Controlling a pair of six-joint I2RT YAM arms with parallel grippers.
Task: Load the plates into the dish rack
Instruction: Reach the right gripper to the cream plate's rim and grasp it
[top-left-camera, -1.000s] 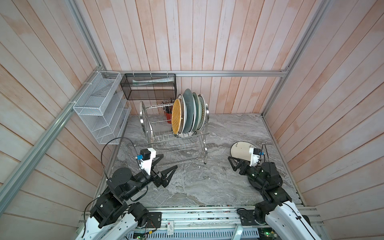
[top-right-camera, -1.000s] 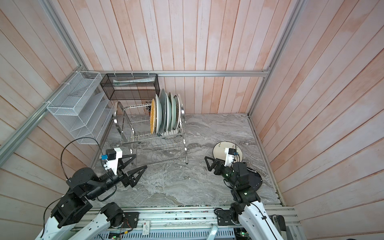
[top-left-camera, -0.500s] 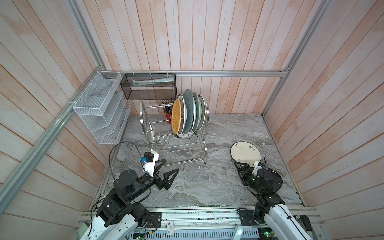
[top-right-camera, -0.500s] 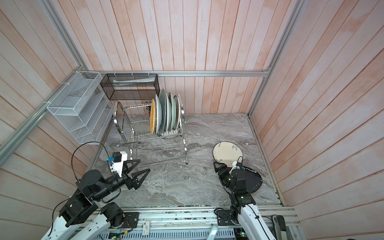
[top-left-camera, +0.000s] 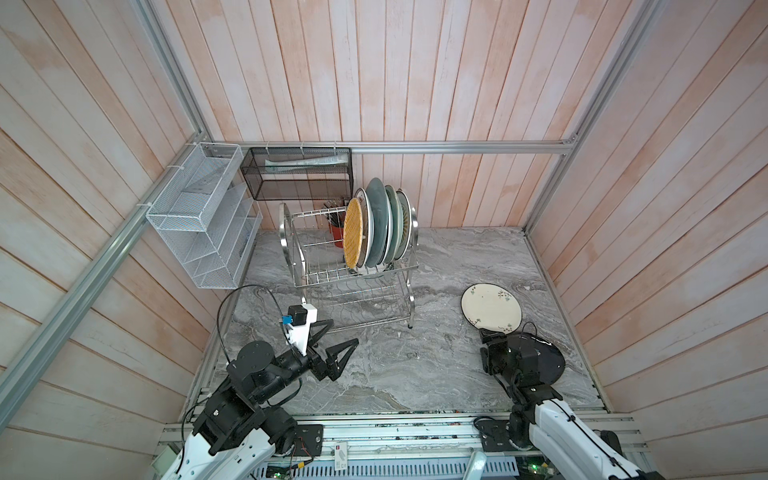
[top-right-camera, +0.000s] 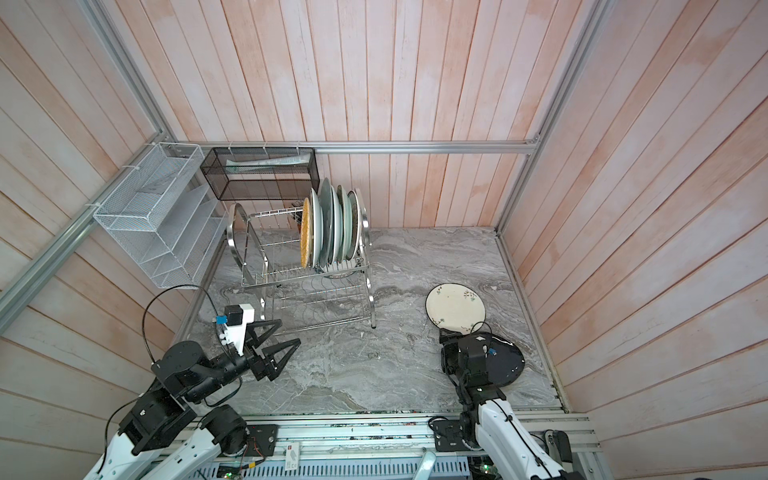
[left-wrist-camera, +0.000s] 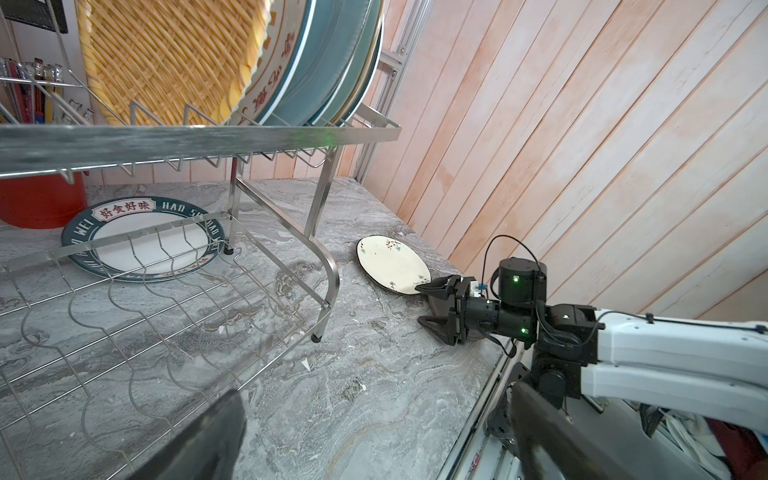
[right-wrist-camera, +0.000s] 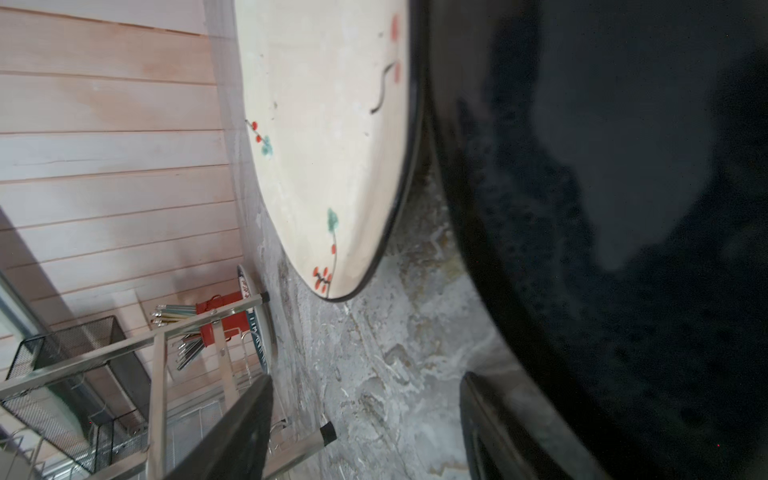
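The dish rack (top-left-camera: 353, 274) (top-right-camera: 307, 282) (left-wrist-camera: 199, 141) stands at the back left of the marble table. Its upper tier holds a yellow woven disc (top-left-camera: 353, 232) (left-wrist-camera: 166, 54) and several plates (top-left-camera: 384, 224) (top-right-camera: 332, 224) on edge. A cream floral plate (top-left-camera: 491, 309) (top-right-camera: 455, 307) (left-wrist-camera: 390, 266) (right-wrist-camera: 332, 124) lies flat at the right, a black plate (top-left-camera: 544, 361) (top-right-camera: 505, 361) (right-wrist-camera: 623, 208) just in front of it. My right gripper (top-left-camera: 485, 348) (top-right-camera: 444, 351) (left-wrist-camera: 430, 304) (right-wrist-camera: 365, 376) sits low at the black plate's left rim, open, only marble between its fingers. My left gripper (top-left-camera: 343, 332) (top-right-camera: 287, 332) (left-wrist-camera: 378, 390) hovers open and empty before the rack.
A white plate with a dark green rim (left-wrist-camera: 141, 237) lies on the table under the rack, next to a red utensil holder (left-wrist-camera: 37, 203) (right-wrist-camera: 220, 316). A white mesh organiser (top-left-camera: 199, 224) and a black mesh basket (top-left-camera: 297, 174) hang on the left and back walls.
My right gripper has drawn back from over the cream floral plate to the black plate's left rim, dropping low, its jaws narrowing. The left arm has shifted only slightly.
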